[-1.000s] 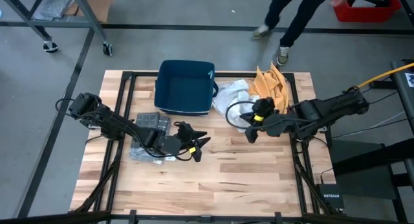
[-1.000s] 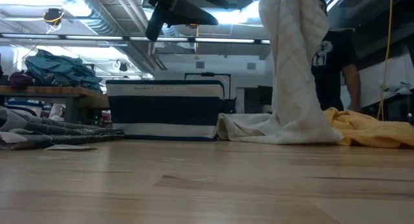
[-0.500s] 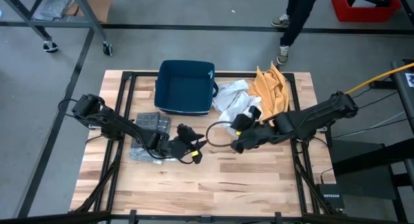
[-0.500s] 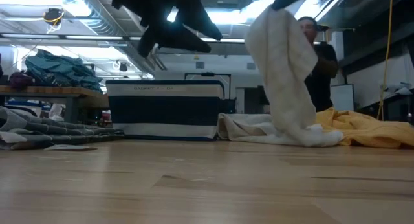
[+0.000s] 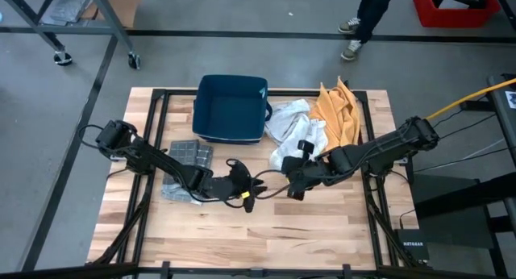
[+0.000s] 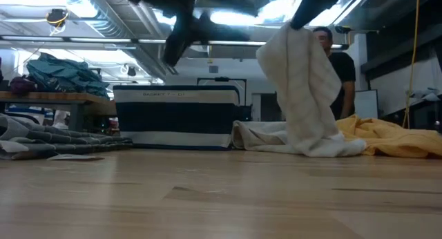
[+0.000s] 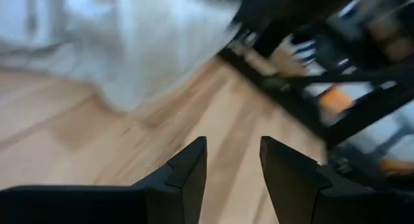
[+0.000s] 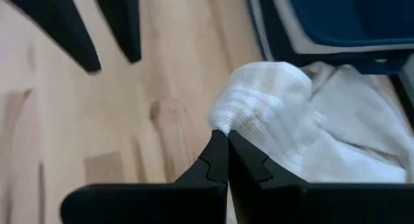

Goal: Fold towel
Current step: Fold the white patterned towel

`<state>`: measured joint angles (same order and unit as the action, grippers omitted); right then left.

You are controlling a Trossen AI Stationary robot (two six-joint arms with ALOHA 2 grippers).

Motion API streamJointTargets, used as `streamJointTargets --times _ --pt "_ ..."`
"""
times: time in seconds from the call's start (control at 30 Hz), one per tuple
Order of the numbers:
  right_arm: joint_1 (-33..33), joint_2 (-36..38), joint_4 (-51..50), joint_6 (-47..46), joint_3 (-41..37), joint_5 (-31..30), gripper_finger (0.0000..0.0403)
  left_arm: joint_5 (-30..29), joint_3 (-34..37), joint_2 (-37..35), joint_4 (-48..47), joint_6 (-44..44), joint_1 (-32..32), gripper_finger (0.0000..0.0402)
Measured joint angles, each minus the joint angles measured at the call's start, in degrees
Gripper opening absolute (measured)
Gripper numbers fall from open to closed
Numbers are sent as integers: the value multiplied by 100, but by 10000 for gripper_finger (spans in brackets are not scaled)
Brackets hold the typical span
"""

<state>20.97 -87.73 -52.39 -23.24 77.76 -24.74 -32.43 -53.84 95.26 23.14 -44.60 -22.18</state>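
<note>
Right tool [image 8: 226,143] is pinching the white towel [image 6: 304,94], lowering it with its lower end on the bench [image 5: 306,231]. Left tool [image 7: 233,160] hangs nearby, fingers spread, holding nothing.

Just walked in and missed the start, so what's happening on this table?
The right gripper is shut on a white towel, holding it so it hangs with its lower end on the wooden table beside the orange cloth. The left gripper hovers open close by, holding nothing. A blue bin sits at the back.

A navy bin [image 5: 230,108], an orange cloth [image 5: 339,111], grey folded cloths [image 5: 182,160] and a passing person [image 5: 369,17] share the scene
</note>
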Motion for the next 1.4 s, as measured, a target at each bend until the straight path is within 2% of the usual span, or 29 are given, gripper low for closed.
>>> streamJointTargets --times 0.1,0.2,0.47,0.6,0.83,0.97,1.27,1.4 --pt "-2 11 -30 259 29 475 3 29 0 0 718 686 -34 137" --pt "0 9 -19 382 114 843 3 60 -2 -2 952 1187 -34 137" --pt "0 13 265 432 402 1056 3 57 -2 -2 871 1590 -8 137" --pt "0 13 260 549 448 1469 3 55 -2 -2 869 1955 -5 137" --pt "7 13 -124 559 448 2339 3 54 0 -4 628 1896 -21 137" --pt "7 13 -66 559 448 2436 3 53 2 -7 378 1756 -6 137" --pt "7 13 313 561 448 2422 3 96 2 -7 573 1757 93 137" --pt "7 13 415 566 448 2175 3 131 2 -7 605 1757 93 137"
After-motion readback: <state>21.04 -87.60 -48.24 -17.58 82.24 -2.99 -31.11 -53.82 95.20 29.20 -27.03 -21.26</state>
